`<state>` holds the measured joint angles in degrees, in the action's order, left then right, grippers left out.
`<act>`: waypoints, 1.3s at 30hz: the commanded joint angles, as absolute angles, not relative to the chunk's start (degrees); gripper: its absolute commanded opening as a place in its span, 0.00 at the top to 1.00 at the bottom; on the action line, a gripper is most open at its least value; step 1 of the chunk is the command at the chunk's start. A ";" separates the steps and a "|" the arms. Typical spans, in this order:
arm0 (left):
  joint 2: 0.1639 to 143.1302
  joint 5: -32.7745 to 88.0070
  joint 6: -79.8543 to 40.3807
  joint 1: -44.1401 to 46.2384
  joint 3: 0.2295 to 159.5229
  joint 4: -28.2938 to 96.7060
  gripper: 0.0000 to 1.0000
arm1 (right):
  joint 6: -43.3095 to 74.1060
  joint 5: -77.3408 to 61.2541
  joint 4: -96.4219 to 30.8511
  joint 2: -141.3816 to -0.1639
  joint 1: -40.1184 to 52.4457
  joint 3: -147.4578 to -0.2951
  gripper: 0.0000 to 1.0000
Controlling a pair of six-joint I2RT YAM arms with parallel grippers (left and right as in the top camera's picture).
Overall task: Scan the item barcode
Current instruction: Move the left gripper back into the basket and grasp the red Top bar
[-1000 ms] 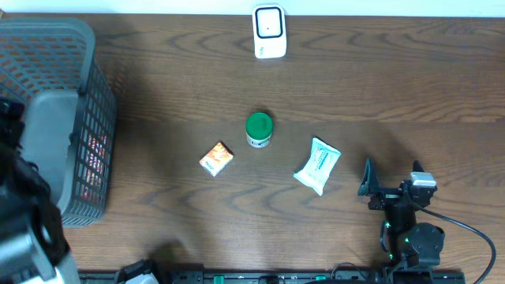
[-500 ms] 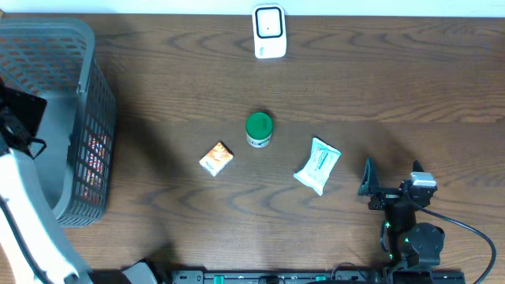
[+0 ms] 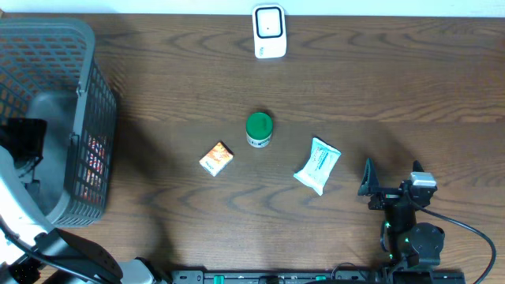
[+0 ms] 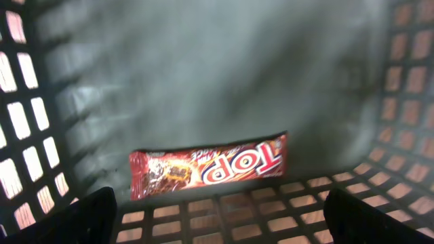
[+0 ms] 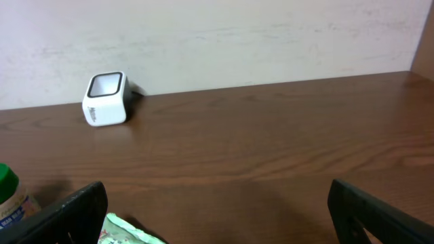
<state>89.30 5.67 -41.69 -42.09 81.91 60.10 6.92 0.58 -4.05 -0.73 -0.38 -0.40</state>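
Over the brown wooden bench, the left claw has swung deeper into the grey slatted plastic basket since a second ago. It is spread wide, facing the red TOP chocolate bar lying inside, so a pick looks next. The right claw is spread and unmoved. The small white scanner sits at the far edge.

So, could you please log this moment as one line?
left fingers open, facing candy bar in basket | right fingers open, empty | jar, box, packet on table | scanner at far edge

Left arm white-black; right arm black, green lights, black cable.
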 commanded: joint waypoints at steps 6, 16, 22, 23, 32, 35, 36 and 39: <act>89.60 6.02 -40.58 -42.19 73.08 59.59 0.02 | 6.35 0.32 -4.29 -0.54 0.05 -0.32 0.01; 89.60 5.96 -40.53 -42.22 63.64 53.82 0.02 | 6.35 0.32 -4.29 -0.54 0.05 -0.32 0.01; 89.65 6.00 -40.34 -42.19 59.68 48.60 0.02 | 6.35 0.32 -4.29 -0.54 0.05 -0.32 0.01; 89.71 6.00 -40.36 -42.19 59.18 48.05 0.02 | 6.35 0.32 -4.29 -0.54 0.05 -0.32 0.01; 92.38 6.02 -40.12 -42.19 58.17 45.28 0.02 | 6.35 0.32 -4.29 -0.54 0.05 -0.32 0.01; 94.54 6.04 -40.12 -42.19 58.17 45.17 0.02 | 6.35 0.32 -4.29 -0.54 0.05 -0.32 0.01; 95.55 6.33 -40.05 -42.19 58.17 45.08 0.02 | 6.35 0.32 -4.29 -0.54 0.05 -0.32 0.01; 98.65 9.39 -38.52 -42.19 58.17 44.62 0.02 | 6.35 0.32 -4.29 -0.54 0.05 -0.32 0.01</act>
<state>95.72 6.76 -40.23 -42.06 58.74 44.69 6.92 0.58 -4.05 -0.73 -0.38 -0.40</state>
